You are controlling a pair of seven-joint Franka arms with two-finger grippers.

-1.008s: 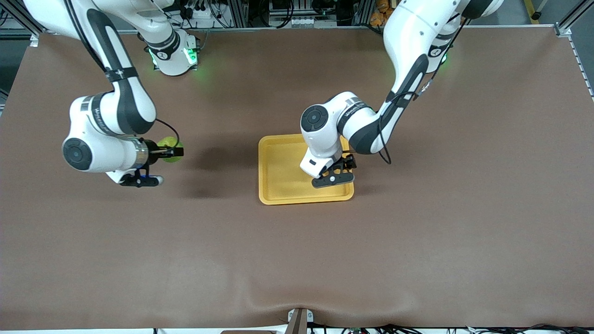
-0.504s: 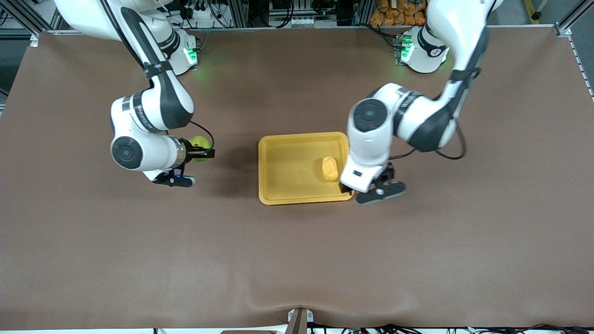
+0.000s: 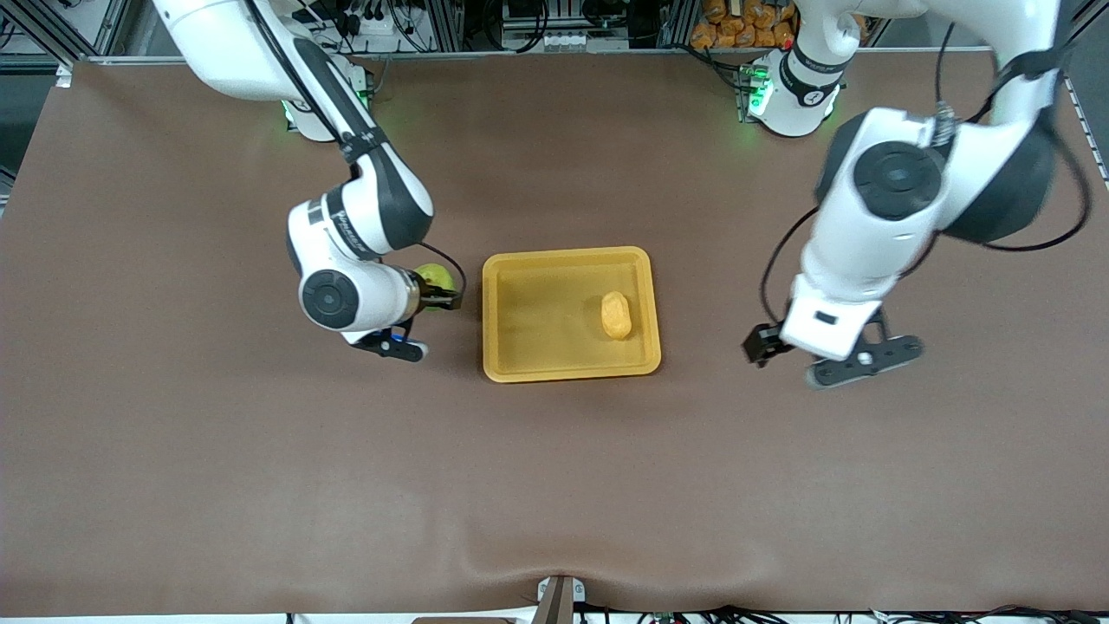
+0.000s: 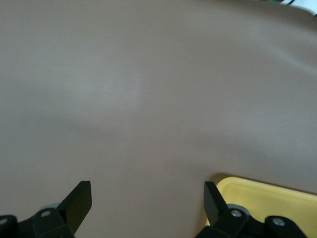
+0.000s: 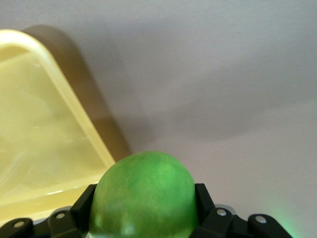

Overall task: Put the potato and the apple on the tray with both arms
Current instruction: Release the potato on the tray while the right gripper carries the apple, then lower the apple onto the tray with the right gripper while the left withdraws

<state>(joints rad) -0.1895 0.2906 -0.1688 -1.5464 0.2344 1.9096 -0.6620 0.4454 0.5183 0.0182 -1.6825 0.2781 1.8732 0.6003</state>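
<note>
The yellow-orange tray [image 3: 537,364] lies mid-table, and the potato [image 3: 616,315] rests in it near the rim toward the left arm's end. My right gripper [image 3: 444,294] is shut on the green apple [image 3: 434,276], just outside the tray's rim toward the right arm's end. In the right wrist view the apple [image 5: 143,196] fills the space between the black fingers [image 5: 202,196], with the tray [image 5: 44,148] close beside it. My left gripper [image 3: 761,345] hangs open and empty over bare table off the tray's other end. The left wrist view shows its gripper [image 4: 147,202] and a tray corner [image 4: 277,203].
The brown mat [image 3: 554,485] covers the whole table, with a slight wrinkle at the edge nearest the front camera. Both arm bases [image 3: 793,87] stand along the farthest edge. Orange items [image 3: 723,22] sit off the table past that edge.
The left gripper has lifted off the tray and swung out toward its own end, leaving the potato in the tray. The right arm has carried the apple up to the tray's rim.
</note>
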